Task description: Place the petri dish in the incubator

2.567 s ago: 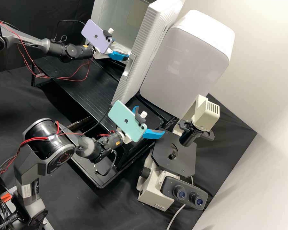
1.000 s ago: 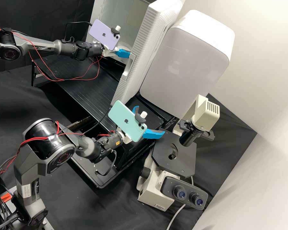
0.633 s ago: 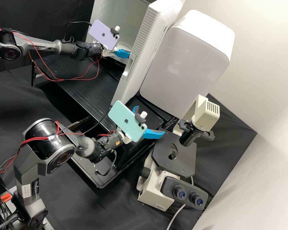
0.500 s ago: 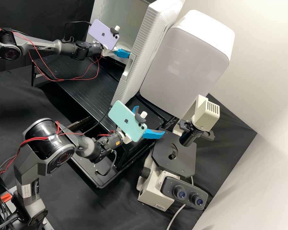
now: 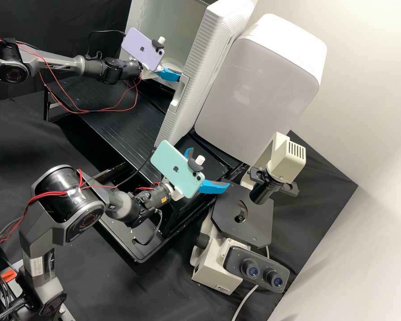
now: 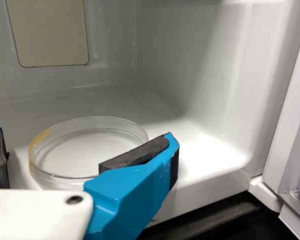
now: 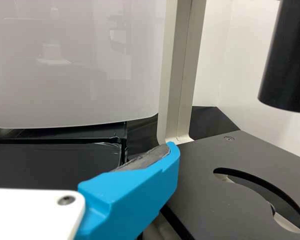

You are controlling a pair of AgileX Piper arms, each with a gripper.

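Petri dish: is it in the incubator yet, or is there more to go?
Nearly done. Done: the petri dish rests on the incubator floor, near its front lip. In hand: the left claw flanks it, open. Left: probably backing that claw out; the door stands open. The right claw sits by the microscope, empty.

You have bare incubator floor point(image 6: 140, 106) behind the petri dish point(image 6: 87, 150); the open door point(image 5: 200, 67) stands just beside your left gripper point(image 5: 170, 75).
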